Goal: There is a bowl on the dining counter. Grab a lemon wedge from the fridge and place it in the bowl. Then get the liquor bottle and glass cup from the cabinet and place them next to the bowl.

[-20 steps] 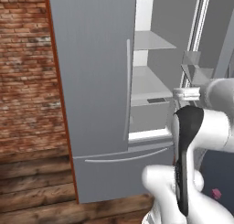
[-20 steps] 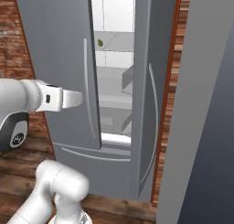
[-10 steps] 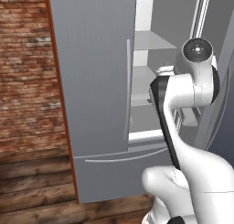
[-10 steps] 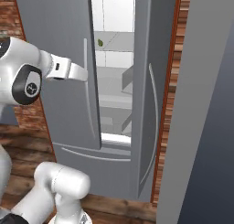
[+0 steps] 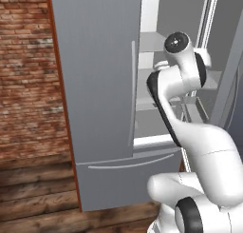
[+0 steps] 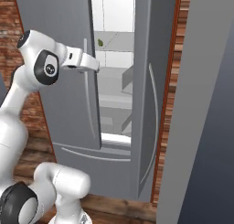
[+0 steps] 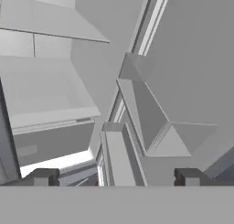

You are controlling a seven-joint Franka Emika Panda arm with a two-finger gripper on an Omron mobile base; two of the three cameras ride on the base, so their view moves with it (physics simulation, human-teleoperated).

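Observation:
The tall grey fridge [image 5: 95, 84] stands with its left door [image 6: 68, 118] shut and its right door [image 6: 151, 95] swung open. The lemon wedge [image 6: 100, 43], a tiny yellow-green piece, lies on an upper shelf inside. My gripper [image 6: 95, 66] is raised at the edge of the left door, just below and left of the wedge and apart from it. In the hand view my gripper [image 7: 116, 177] is open, its dark fingertips [image 7: 43, 176] wide apart with nothing between them. The bowl, dining counter, liquor bottle, glass cup and cabinet are out of view.
Pale shelves [image 6: 114, 81] fill the fridge's inside, and door bins [image 7: 155, 113] hang on the open door. A brick wall [image 5: 28, 84] and wooden floor [image 5: 38, 189] lie left of the fridge. A grey panel [image 6: 205, 127] stands at the right.
The arm has risen, and the hand has swung up and across toward the fridge's opening. The jaws have stayed open.

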